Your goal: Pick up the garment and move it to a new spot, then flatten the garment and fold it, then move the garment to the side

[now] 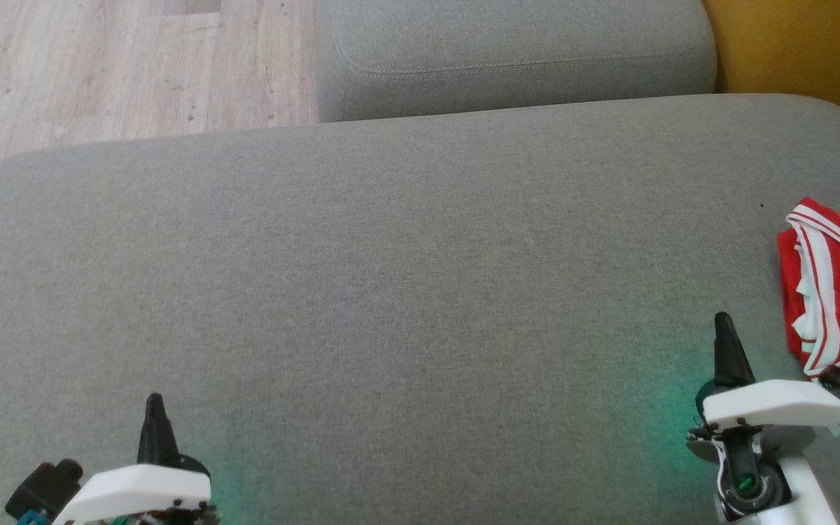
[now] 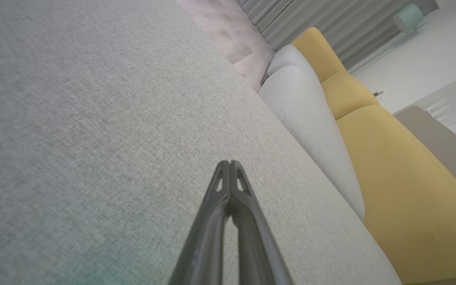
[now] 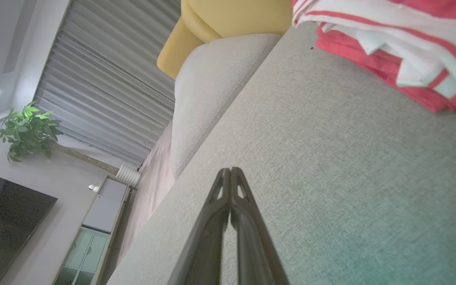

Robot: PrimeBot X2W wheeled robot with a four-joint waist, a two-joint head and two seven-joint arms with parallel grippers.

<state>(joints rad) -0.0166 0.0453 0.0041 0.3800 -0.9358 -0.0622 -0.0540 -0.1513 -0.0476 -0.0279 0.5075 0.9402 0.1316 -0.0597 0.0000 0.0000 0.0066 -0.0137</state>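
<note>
Here the garment (image 1: pixel 839 281) lies folded at the frame's right edge on the cushion (image 1: pixel 391 292); both hands, left hand (image 1: pixel 155 408) and right hand (image 1: pixel 725 328), closed and empty, task apparently finished.

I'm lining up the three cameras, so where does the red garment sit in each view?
Head view: the red garment lies at the right edge, just beyond the right gripper.
Left wrist view: not in it.
Right wrist view: upper right corner, on the cushion.
Shared landmark: the grey cushion underneath, with the yellow sofa back beyond it.
</note>
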